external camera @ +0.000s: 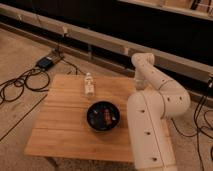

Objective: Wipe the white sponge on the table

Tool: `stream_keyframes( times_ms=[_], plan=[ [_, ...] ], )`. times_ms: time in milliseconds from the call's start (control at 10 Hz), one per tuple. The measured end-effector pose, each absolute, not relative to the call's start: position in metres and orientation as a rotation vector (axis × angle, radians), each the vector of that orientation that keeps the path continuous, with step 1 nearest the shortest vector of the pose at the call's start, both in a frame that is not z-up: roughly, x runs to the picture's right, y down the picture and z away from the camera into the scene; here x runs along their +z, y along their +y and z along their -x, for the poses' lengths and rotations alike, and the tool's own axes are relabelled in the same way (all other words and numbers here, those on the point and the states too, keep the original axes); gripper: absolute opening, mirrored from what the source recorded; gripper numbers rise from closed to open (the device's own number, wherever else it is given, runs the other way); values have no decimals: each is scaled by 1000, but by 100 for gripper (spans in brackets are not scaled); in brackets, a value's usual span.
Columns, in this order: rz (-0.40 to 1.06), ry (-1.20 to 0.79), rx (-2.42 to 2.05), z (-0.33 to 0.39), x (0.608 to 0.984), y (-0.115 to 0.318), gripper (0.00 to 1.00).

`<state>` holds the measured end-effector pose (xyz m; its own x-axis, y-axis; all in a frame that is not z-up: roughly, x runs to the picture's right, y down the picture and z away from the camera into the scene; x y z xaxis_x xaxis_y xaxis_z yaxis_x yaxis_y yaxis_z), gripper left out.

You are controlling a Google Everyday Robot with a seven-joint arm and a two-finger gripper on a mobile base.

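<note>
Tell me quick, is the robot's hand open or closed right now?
Hand: out of sight, somewhere behind the white arm at the table's right side, so its state can't be seen.
</note>
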<state>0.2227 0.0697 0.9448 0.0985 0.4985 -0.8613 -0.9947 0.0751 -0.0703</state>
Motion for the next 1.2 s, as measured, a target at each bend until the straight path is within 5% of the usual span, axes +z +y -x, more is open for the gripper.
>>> stream_keyframes(
  times_ms=[700, 1200],
  plan=[
    [773, 683, 1240, -156, 919, 40, 74],
    [659, 682, 1239, -133, 900, 54, 80]
  ],
)
